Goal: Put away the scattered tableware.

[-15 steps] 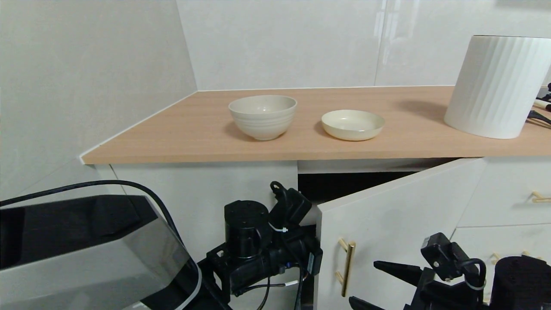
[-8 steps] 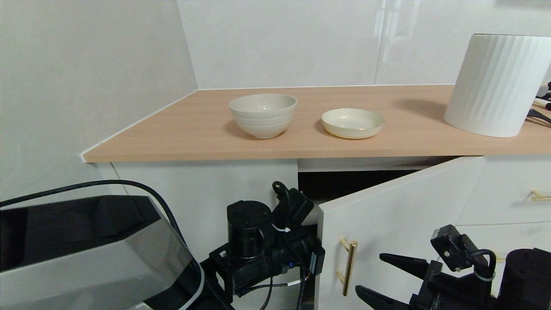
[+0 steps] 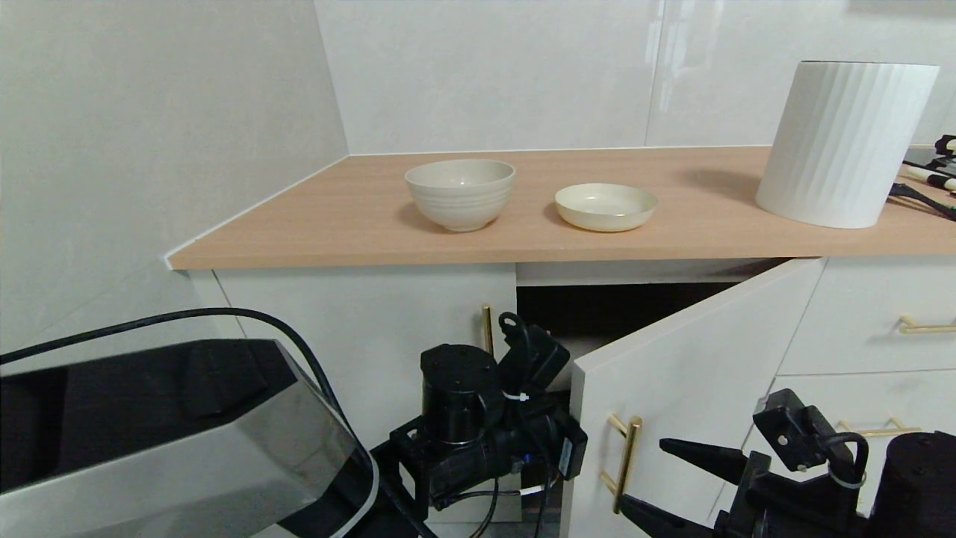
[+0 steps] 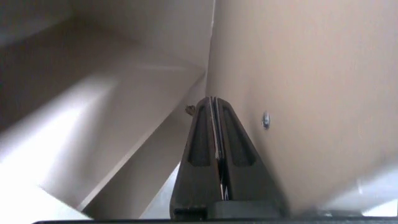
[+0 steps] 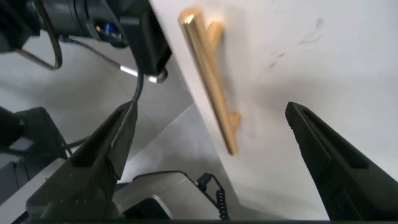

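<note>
Straddling the gold handle, right fingers gape wide while left fingers, pressed shut on nothing, sit against the inner face of the half-open cabinet door, so a careless pull could trap them; bowl and dish sit on the bench above.

R gripper cut off (bottom); cupboard interior dark.
</note>
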Robot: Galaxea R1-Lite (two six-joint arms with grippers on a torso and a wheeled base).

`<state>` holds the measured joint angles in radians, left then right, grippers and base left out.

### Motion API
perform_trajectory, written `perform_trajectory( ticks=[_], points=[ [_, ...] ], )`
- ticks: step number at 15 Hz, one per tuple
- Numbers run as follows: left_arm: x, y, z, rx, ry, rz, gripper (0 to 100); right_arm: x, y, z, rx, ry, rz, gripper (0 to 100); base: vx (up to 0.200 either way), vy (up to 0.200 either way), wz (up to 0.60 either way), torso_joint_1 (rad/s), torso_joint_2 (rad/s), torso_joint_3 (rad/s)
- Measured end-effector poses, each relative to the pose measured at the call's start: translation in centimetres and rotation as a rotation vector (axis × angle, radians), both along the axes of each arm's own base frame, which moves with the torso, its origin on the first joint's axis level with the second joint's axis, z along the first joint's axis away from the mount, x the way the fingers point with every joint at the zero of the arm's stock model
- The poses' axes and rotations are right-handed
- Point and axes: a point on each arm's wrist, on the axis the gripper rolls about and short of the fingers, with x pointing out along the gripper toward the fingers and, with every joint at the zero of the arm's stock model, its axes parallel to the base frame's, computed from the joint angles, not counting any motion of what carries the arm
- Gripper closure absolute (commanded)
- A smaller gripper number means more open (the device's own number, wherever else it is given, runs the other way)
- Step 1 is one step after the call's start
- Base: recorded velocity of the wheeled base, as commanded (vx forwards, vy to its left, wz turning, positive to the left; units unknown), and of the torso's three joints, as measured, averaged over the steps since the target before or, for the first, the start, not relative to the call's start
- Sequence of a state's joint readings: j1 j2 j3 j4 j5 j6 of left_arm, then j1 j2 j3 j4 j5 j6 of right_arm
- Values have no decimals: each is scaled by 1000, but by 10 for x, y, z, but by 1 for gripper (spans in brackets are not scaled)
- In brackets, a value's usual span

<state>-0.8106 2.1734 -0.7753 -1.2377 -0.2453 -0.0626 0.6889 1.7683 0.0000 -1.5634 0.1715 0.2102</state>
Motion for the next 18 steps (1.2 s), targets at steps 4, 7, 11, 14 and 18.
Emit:
perform_trajectory(
  ticks=[4, 7, 11, 14, 18],
  points=[
    [-3, -4, 0, -9, 26, 9, 100, -5, -2, 5, 8, 11, 5, 0, -150, 0, 0, 3, 3, 1],
    [-6, -8, -1, -8, 27, -8, 100, -16, -3, 9, -8, 30, 42, 0, 0, 0, 0, 0, 0, 0],
    [-4, -14, -4, -8, 27, -12, 100, -27, -7, 13, -21, 43, 66, 0, 0, 0, 0, 0, 0, 0],
    [-3, -16, -7, -6, 31, -13, 100, -28, -8, 16, -10, 30, 68, 0, -133, 0, 0, 2, 2, 2],
    [-4, -19, -9, -3, 33, -14, 100, -29, -9, 17, -7, 25, 70, 0, -50, 0, 0, 4, 1, 1]
  ],
)
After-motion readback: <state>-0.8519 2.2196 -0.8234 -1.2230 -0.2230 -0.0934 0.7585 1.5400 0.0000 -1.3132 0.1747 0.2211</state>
